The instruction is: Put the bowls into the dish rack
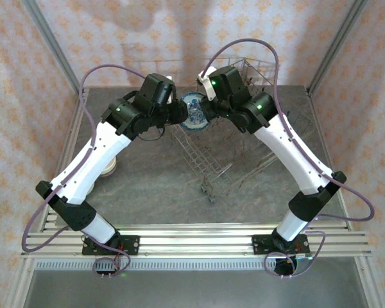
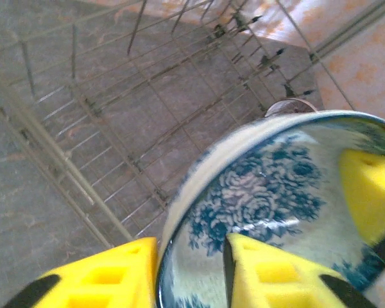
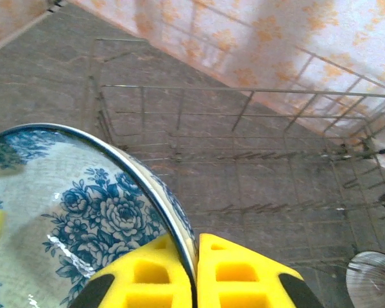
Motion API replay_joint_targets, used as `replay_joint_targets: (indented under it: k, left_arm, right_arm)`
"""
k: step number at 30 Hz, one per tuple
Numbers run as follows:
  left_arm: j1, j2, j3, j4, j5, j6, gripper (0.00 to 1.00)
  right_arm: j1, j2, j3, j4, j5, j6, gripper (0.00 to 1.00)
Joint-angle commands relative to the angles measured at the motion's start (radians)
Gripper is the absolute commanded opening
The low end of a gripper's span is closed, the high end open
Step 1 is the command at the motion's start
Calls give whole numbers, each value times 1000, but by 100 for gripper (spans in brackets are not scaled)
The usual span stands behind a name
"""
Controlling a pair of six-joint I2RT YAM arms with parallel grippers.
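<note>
Slippage is the main worry: the blue-flowered bowl (image 1: 194, 110) hangs in the air between both arms, pinched only at its thin glazed rim. I judge that a tug from either side could twist it loose and drop it onto the upright wires of the dish rack (image 1: 212, 157), or past the rack's edge onto the worktop (image 1: 147, 186), chipping it. The right hand (image 3: 194, 273) is clamped tight on the rim, one yellow finger inside and one outside with the wall squeezed between them. The left hand (image 2: 189, 279) straddles the opposite side of the rim with its jaws narrowly parted. Its outer finger sits just beside the wall, while a strip of blue pattern shows between the wall and the inner finger (image 2: 276, 273), so it probably gives little support. If that inner finger catches the rim when pulling clear, the single pinch may not hold. The bowl is tilted on edge over the rack's left side, and what looks like a cream bowl (image 1: 109, 168) sits on the worktop under the left arm
</note>
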Motion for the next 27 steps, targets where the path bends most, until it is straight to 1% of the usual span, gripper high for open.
replay_joint_targets:
  k: [1,3,5,8,10,12,16,21,24,27]
  left_arm:
    - [-9,17,67,59,14,6,41]
    - [-8,22,78,71,19,29,48]
    - [-6,32,101,63,16,49,52]
    - [-1,43,136,41,16,90,56]
    - [10,40,137,38,17,104,58]
    - [32,31,126,34,23,115,59]
    - [95,3,63,42,55,116,60]
    - [147,-29,-59,97,101,96,61]
    - [162,-29,-105,110,109,97,61]
    - [182,-27,-154,142,138,84,61]
  right_arm:
    - [2,18,30,13,145,-13,0]
    - [1,29,40,26,221,-27,0]
    - [-15,42,56,43,269,-36,0]
    - [-77,65,98,53,299,-7,0]
    - [-120,75,111,71,356,10,0]
    - [-162,84,111,99,422,6,0]
    - [-260,97,105,133,490,25,0]
    - [-376,100,34,210,590,6,0]
    - [-426,111,-16,243,626,-22,0]
    - [-440,117,-74,287,676,-52,0]
